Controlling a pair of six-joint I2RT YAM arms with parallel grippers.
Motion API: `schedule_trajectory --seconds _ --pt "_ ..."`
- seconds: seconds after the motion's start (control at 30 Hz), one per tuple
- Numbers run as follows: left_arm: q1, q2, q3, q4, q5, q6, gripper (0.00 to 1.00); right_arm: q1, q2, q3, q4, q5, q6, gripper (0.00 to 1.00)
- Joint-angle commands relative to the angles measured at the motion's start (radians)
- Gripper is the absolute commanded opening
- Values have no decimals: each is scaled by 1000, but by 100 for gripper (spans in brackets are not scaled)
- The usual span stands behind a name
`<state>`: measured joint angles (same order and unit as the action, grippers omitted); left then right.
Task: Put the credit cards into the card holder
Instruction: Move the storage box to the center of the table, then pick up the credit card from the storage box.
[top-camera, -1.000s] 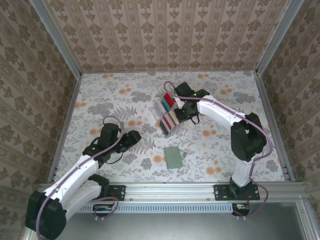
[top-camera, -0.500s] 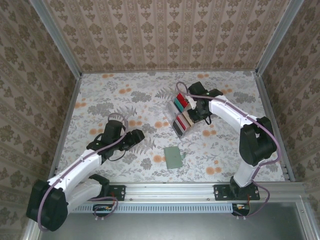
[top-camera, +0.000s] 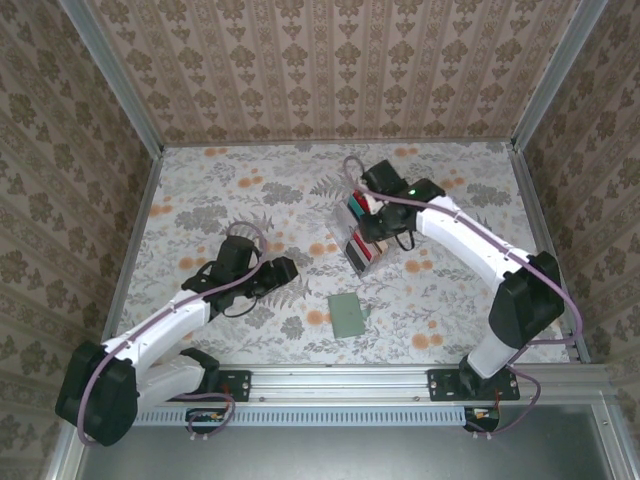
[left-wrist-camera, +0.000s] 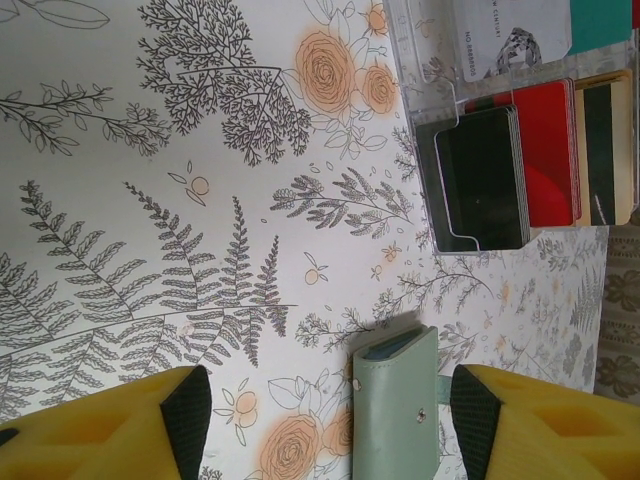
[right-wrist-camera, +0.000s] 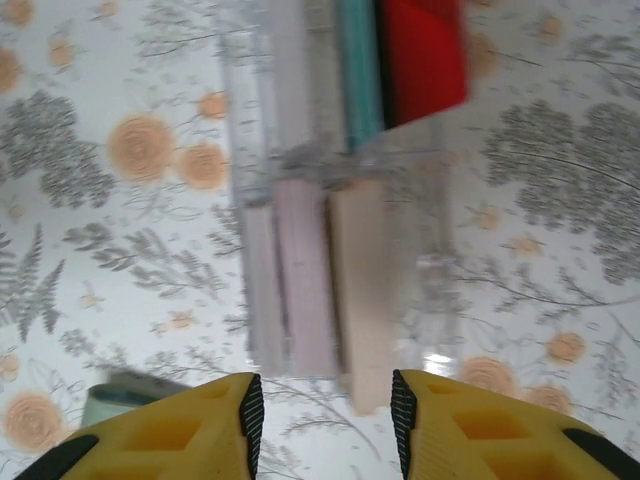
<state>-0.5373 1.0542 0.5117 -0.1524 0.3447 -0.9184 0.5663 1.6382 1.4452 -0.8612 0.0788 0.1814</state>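
**Rack shoved over, right claw let go, zero cards out**

Compared with a second back: dragged the rack (top-camera: 362, 238) a little to the right, then stopped. Went from pinched to spread on the right claw (right-wrist-camera: 325, 415) in the same stretch. Hovering over the near end of the rack now, with nothing between the pads. So no card lifted. Reads more like a reposition of the rack than a pick, but that's only a guess.

Meanwhile crept the left claw (left-wrist-camera: 330, 400) in toward the holder (left-wrist-camera: 395, 420). Wide open there too, and empty. Framing the holder between the fingers in the wrist view, but not touching it.

Holder spot: flat on the table, front middle, on the near side of the rack and apart from it. Looks closed, with the snap facing up.

Cards (left-wrist-camera: 545, 150) all sitting in the rack slots: red, black, teal, beige, plus a pale printed one.

For the task: basically at the start. Need to get the holder open, then pull a card. Probably left for steadying the holder and right for picking.

Surface: floral cloth (top-camera: 230, 200) with orange roses and grey ferns, so a busy background for thin cards. Around it, damask wallpaper (top-camera: 340, 70) on three sides, with aluminium rail (top-camera: 340, 378) along the near edge.
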Motion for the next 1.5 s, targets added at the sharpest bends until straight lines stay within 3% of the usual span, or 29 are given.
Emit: schedule_trajectory --seconds 0.0,0.23,0.4,1.0,1.2,1.47 --pt "-7 5 35 19 13 29 69 72 40 28 -12 144 51 41" --pt "-7 7 36 6 8 42 75 153 157 65 -31 313 76 37" --pt "-6 6 35 5 1 46 79 172 209 79 -38 352 82 36" --pt "2 13 33 1 5 48 81 212 355 115 -82 547 113 36" --pt "5 11 31 -2 5 46 81 228 380 109 -91 666 133 36" --pt "8 12 30 -4 5 46 81 233 351 91 -72 711 109 27"
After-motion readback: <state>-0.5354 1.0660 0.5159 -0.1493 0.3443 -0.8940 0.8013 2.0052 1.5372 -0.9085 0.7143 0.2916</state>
